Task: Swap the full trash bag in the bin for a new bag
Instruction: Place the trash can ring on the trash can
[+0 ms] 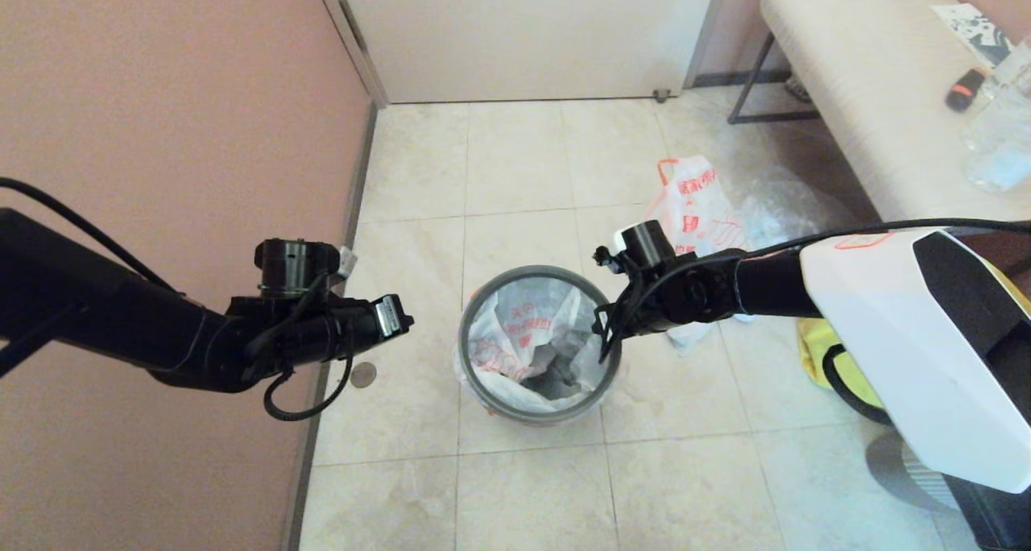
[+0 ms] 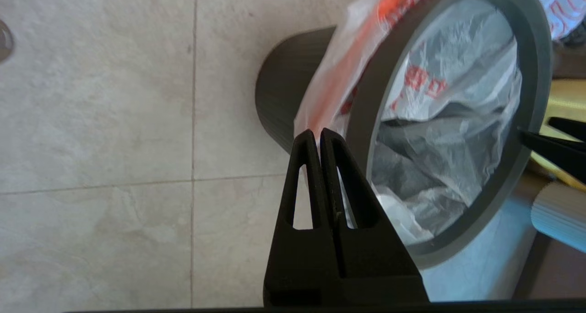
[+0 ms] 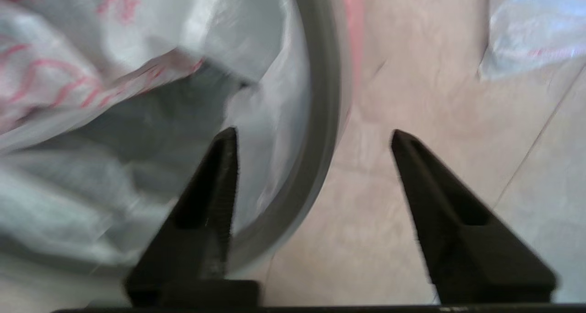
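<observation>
- The bin (image 1: 538, 418) is standing on the tiled floor (image 1: 515, 486) nearest the robot, between the two arms, with its grey ring (image 1: 475, 374) seated on top.
- The new bag (image 1: 515, 333) is lining the bin, its white film sagging inside and its pink-red mouth band (image 2: 348, 66) hanging out under the ring on the left side.
- The left gripper (image 2: 317, 134) is hovering just beside the bin's left wall, fingers pressed together; a sliver of the bag's edge is hanging beyond the tips, not pinched between them.
- The right gripper (image 3: 313, 137) is hanging over the bin's right rim, fingers spread wide, one inside the ring and one outside, gripping nothing.
- The full trash bag (image 1: 697, 205) is sitting on the floor beyond the bin, to the right, behind the right arm.
- A padded bench (image 1: 862, 84) is standing farther back on the right.
</observation>
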